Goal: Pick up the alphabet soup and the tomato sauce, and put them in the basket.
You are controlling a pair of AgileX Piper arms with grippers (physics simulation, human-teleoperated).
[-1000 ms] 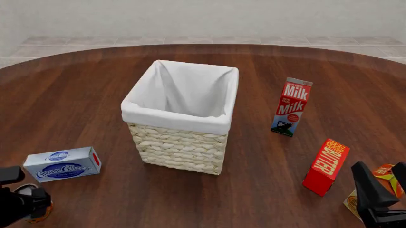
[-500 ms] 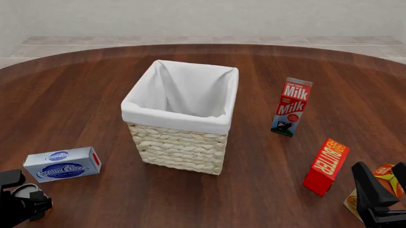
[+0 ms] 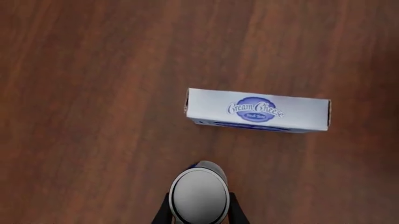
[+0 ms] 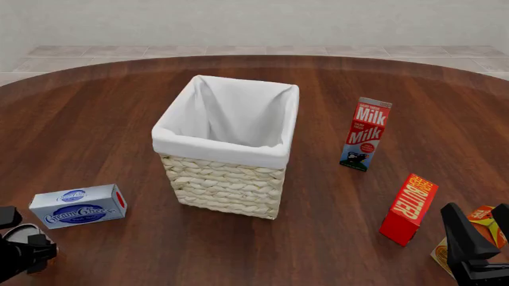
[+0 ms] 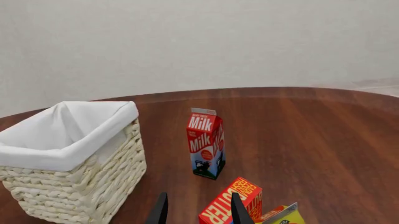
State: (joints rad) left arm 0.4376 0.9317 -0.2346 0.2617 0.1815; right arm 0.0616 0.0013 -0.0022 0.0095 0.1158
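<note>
L wrist cam only: L end effector (image 3: pixel 199 215) clamped on alphabet soup (image 3: pixel 199 197), R end effector (image 5: pixel 195 209) fingers apart.

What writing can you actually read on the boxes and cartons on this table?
"Milk", printed twice on the red milk carton; its smaller print is too small to read.
"Cream Cheese" on the pale blue box; the line under it is blurred.
"Butter" on the red box, in slanted white letters.
The yellow-orange package by it: nothing legible.
</note>
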